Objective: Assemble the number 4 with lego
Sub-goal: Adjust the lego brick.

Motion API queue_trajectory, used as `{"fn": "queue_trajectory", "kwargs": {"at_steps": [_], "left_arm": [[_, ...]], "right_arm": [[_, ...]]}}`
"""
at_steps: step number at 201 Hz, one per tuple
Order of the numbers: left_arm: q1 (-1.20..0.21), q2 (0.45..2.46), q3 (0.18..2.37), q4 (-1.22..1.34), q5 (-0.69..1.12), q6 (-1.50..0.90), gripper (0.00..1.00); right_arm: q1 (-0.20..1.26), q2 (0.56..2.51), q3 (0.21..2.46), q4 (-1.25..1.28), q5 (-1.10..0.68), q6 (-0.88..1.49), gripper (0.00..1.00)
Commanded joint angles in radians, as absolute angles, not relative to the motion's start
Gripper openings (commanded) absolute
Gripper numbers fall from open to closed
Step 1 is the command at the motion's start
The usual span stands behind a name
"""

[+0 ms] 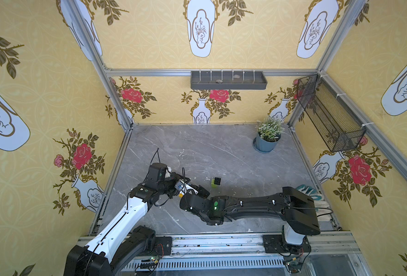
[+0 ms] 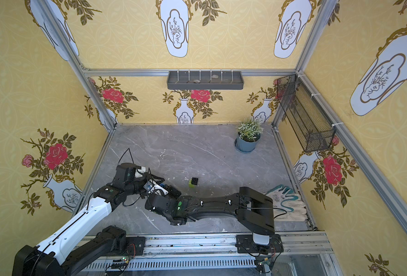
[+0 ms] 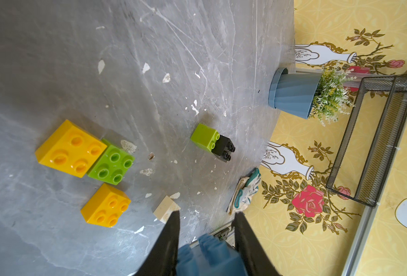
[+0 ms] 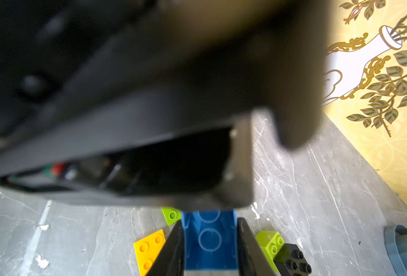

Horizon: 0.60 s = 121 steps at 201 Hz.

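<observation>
A blue lego brick (image 4: 209, 241) is held above the grey table between both arms. My right gripper (image 4: 210, 221) is shut on its sides, and my left gripper (image 3: 207, 213) is shut on the same blue brick (image 3: 209, 255) from the opposite end. Loose on the table lie two yellow bricks (image 3: 70, 149) (image 3: 105, 205), a lime green brick (image 3: 111, 165) touching the larger-looking yellow, and a white brick (image 3: 165, 210). Further off, a green brick joined to a black one (image 1: 216, 182) (image 2: 193, 182) stands upright. The number 4 is out of view.
A potted plant (image 1: 267, 141) stands at the back right of the table. Work gloves (image 2: 286, 200) lie by the right wall, under a black wire basket (image 1: 329, 114). A grey shelf tray (image 1: 228, 80) hangs on the back wall.
</observation>
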<state>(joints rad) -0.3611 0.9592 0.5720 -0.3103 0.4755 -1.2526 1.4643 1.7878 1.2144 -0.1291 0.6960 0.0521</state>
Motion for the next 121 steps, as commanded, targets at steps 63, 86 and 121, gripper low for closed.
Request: {"fn": "queue_trajectory", "kwargs": {"at_steps": [63, 86, 121], "left_arm": [[-0.362, 0.978, 0.561, -0.250, 0.517, -1.294, 0.20], [-0.362, 0.992, 0.567, -0.225, 0.530, -1.303, 0.28], [-0.361, 0.982, 0.580, -0.243, 0.520, -1.311, 0.54]], "right_arm": [[1.458, 1.821, 1.237, -0.169, 0.799, 0.102, 0.28], [1.462, 1.826, 1.238, -0.161, 0.821, 0.092, 0.28], [1.479, 1.843, 1.229, -0.115, 0.891, 0.032, 0.27]]}}
